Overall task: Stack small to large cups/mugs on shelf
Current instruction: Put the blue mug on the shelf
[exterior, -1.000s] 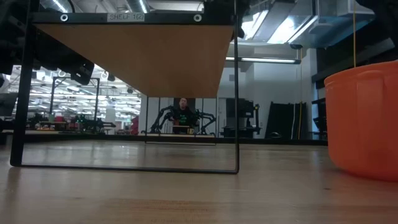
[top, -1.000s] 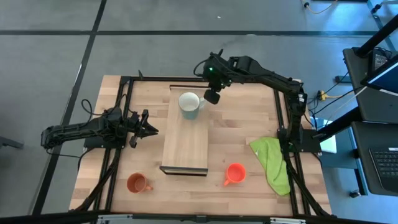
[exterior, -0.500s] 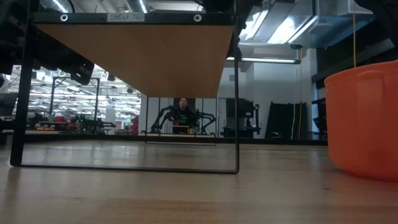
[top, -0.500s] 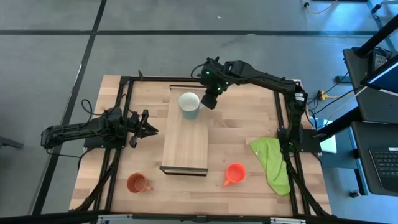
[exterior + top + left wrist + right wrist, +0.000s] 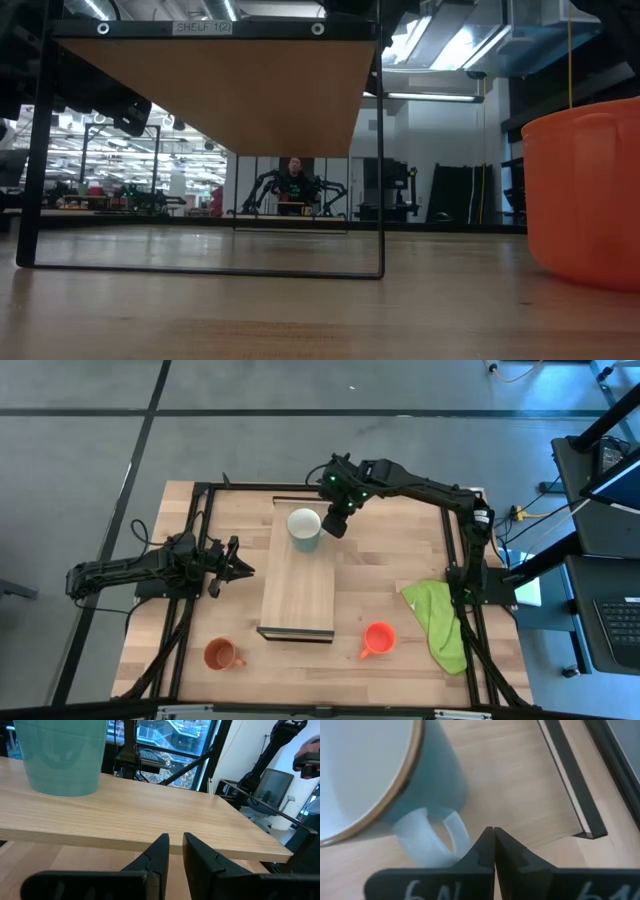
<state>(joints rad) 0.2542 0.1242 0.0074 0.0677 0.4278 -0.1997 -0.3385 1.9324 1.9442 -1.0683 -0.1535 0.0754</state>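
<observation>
Standing upright, mouth up, on the far end of the shelf [image 5: 297, 585], the pale grey-green mug [image 5: 304, 528] turns its handle toward the right gripper [image 5: 337, 524], whose fingers are pressed together, holding nothing, just beside that handle. The shelf's long axis runs from near to far across the table [image 5: 390, 555]. Off the shelf's left side waits the left gripper [image 5: 243, 566], fingers nearly together and empty. Down at the near edge sit the brownish-orange mug [image 5: 220, 654] and the orange-red mug [image 5: 377, 639].
</observation>
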